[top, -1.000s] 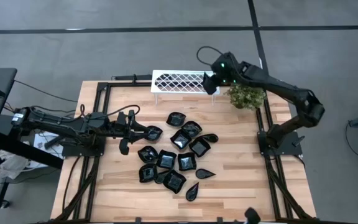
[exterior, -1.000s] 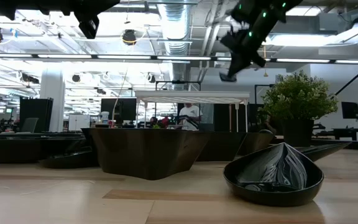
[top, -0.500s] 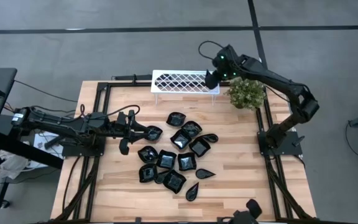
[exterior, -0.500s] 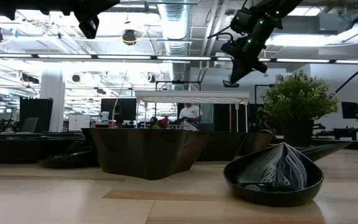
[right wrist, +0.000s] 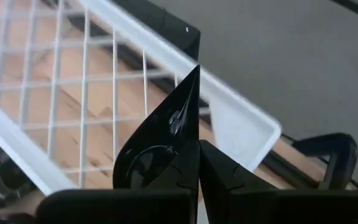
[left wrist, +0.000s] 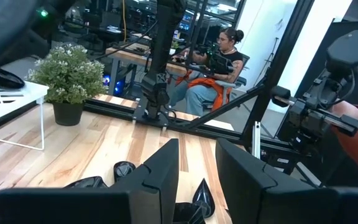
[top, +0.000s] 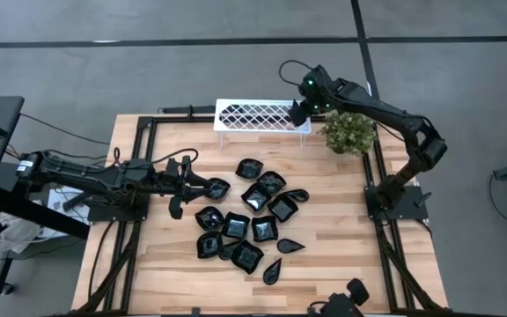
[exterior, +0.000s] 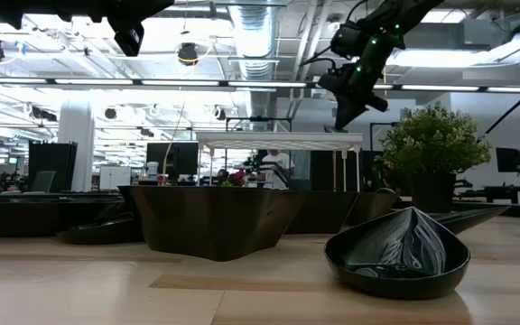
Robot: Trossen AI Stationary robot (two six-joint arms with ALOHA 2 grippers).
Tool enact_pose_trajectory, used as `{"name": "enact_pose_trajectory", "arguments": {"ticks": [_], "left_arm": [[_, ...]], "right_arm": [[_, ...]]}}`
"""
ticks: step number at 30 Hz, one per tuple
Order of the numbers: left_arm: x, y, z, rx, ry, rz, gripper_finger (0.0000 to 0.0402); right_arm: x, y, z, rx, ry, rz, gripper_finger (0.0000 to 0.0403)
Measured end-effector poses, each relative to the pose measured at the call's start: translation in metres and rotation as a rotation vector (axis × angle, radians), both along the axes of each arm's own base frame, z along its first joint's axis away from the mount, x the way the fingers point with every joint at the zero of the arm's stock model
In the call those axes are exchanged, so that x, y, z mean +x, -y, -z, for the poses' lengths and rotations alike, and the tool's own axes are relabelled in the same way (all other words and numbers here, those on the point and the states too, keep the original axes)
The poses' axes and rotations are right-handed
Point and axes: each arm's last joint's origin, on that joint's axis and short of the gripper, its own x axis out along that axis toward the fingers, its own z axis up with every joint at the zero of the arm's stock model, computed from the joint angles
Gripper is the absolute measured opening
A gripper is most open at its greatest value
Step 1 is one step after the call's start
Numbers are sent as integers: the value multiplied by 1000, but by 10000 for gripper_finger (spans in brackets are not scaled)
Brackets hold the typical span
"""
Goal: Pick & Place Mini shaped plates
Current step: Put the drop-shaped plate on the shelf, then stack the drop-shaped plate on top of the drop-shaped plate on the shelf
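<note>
Several glossy black mini plates (top: 253,220) lie clustered mid-table, resting on their bases; a teardrop one (exterior: 397,253) sits nearest the low camera. My right gripper (top: 299,113) hovers above the right end of the white lattice tray (top: 236,115), shut on a black teardrop plate (right wrist: 163,140). My left gripper (top: 181,185) stays high over the table at the left of the cluster, open. The left wrist view shows nothing between its fingers (left wrist: 160,180). My right gripper pinches the teardrop plate by its broad end's rim (right wrist: 188,165) between the two fingers (right wrist: 241,186). The plate is lifted clear above the tray's rim (right wrist: 241,124). It stands on edge, its pointed tip (right wrist: 192,71) aimed away from the fingers.
A small green potted plant (top: 348,134) stands right beside the tray's right end, close under my right arm. The tray stands on thin white legs (exterior: 343,171) at the table's far edge. Bare wood lies near and right of the cluster. People sit beyond the table (left wrist: 219,62).
My right gripper has carried the teardrop plate a little toward the table's far edge and down, ending over the tray's right end. The left arm and the plates on the table have kept still.
</note>
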Motion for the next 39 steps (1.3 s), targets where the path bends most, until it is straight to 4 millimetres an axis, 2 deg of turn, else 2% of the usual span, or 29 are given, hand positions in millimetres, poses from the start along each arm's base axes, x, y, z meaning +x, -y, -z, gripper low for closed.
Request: {"name": "enact_pose_trajectory", "arguments": {"ticks": [22,33,39], "left_arm": [[0,0,0,2,0,0,108],[0,0,0,2,0,0,108],[0,0,0,2,0,0,108]], "right_arm": [[-1,-1,1,14,-10,5,1],[-1,-1,1,11,-13,0,66],[-1,-1,1,-3,-25,-23,74]]}}
